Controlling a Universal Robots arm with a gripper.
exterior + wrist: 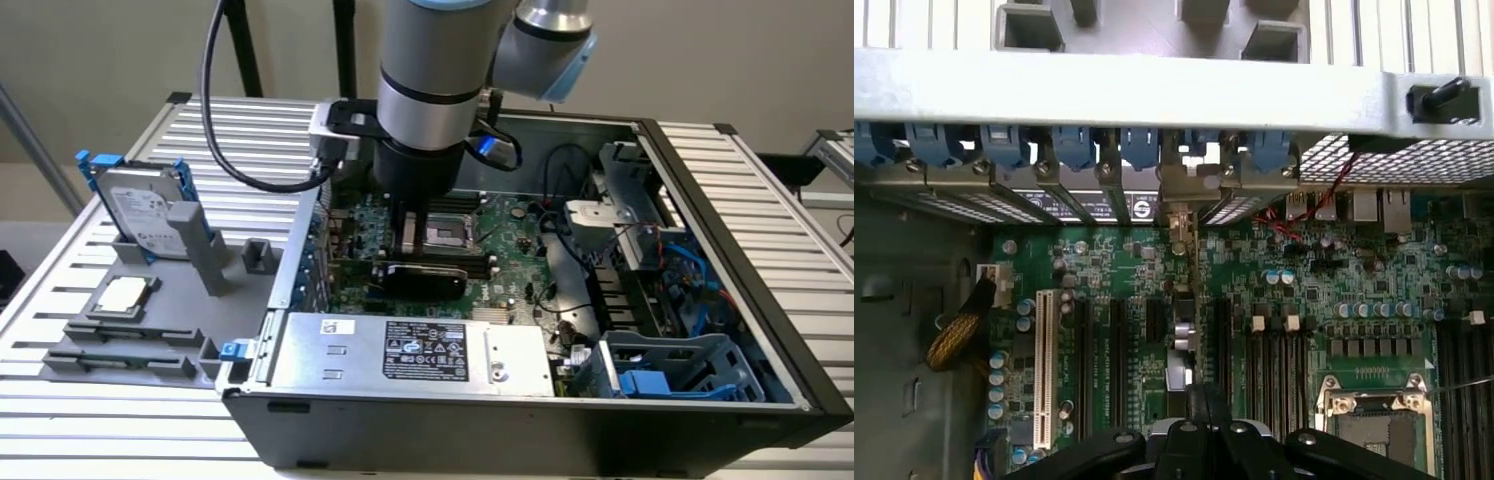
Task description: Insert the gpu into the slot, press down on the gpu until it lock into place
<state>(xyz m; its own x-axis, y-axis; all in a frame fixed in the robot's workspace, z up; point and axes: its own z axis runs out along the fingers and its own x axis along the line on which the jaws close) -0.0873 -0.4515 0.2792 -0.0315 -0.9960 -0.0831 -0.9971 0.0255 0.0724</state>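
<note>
The gpu [420, 283], a flat black card, stands on edge in the middle of the green motherboard [514, 250] inside the open PC case. In the wrist view the gpu [1190, 300] appears edge-on as a thin line running from its metal bracket at the case's rear wall towards the camera. My gripper [420, 258] reaches straight down into the case, and the gripper [1204, 395] is shut, its fingertips together right on the card's top edge. The slot is hidden beneath the card.
A silver-labelled power supply [414, 350] lies along the case's near side. The CPU socket [1369, 420], black memory slots [1464, 370] and a white slot [1042, 365] flank the card. Blue retention clips [1139, 150] line the rear wall. A hard drive [140, 215] stands outside on a grey holder.
</note>
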